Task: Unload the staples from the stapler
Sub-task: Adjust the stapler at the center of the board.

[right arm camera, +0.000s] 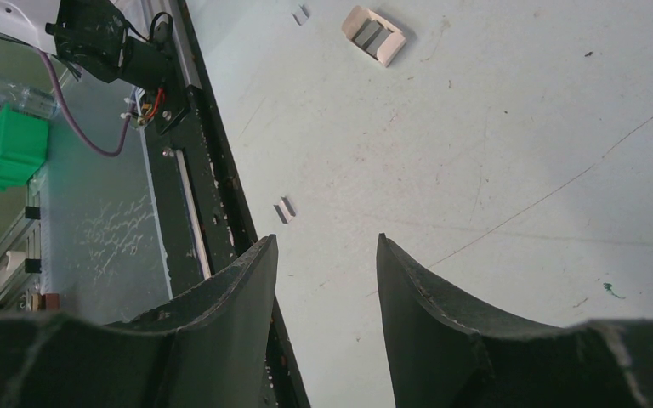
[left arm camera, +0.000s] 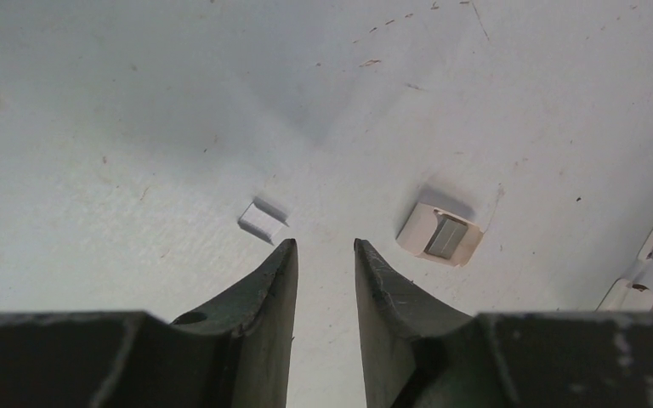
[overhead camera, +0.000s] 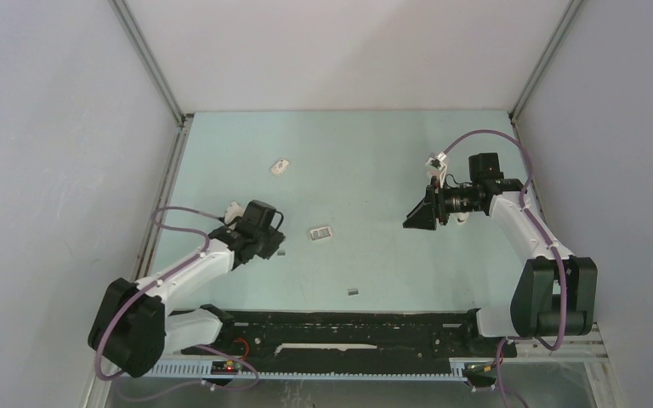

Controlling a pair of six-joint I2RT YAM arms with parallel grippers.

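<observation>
A staple strip [left arm camera: 264, 219] lies flat toward the left edge of the table [overhead camera: 374, 161], just past the tips of the left gripper [left arm camera: 323, 248]. Its jaws stand narrowly apart with nothing between them. A second strip [overhead camera: 353, 291] lies by the near edge. The right gripper [right arm camera: 326, 246] hangs spread and empty. These strips are probably light, stiff, thin and easily snapped, so pinch across the long sides. Both wrist views show grey inside the small beige piece [left arm camera: 440, 234]; overhead it is a pale frame with grey inside.
</observation>
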